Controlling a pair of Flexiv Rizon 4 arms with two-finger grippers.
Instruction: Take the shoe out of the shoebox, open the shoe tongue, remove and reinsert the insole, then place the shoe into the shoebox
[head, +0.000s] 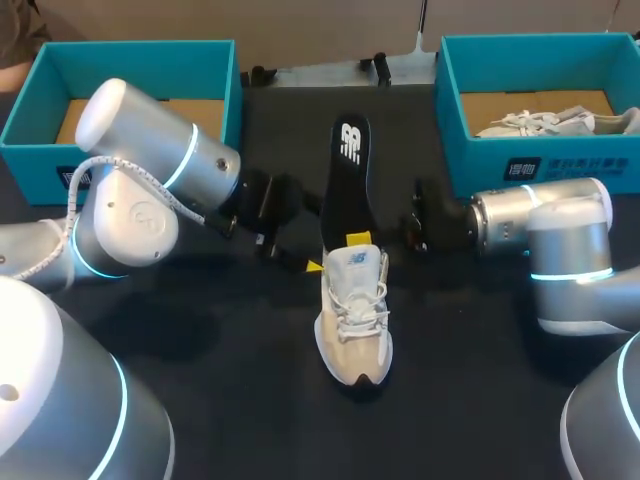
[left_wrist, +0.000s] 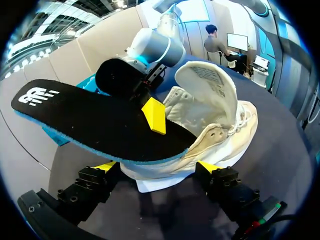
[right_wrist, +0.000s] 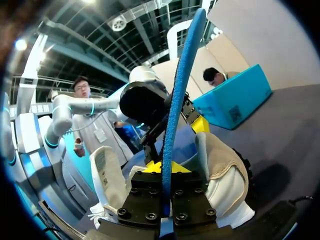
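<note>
Fingertips (left_wrist: 106, 165) of my left gripper (left_wrist: 157, 167): bright yellow. Insole (head: 345, 180) in my right gripper (right_wrist: 167, 167): black top, white logo, blue underside. Shoe (head: 354, 320): cream-white, beige toe, black sole rim. Table (head: 250, 400) black. Shoebox (head: 480, 165) past right gripper: teal, brown inside. Left-side shoebox (head: 30, 160): same teal.

1. White logo mark (head: 351, 138) on the black insole (head: 345, 190), near its 12 o'clock end.
2. Printed label (head: 521, 169) on the 2 o'clock shoebox (head: 590, 160), front wall: too small to read.
3. Printed tag (left_wrist: 206, 75) inside the shoe tongue (left_wrist: 220, 102): illegible.
</note>
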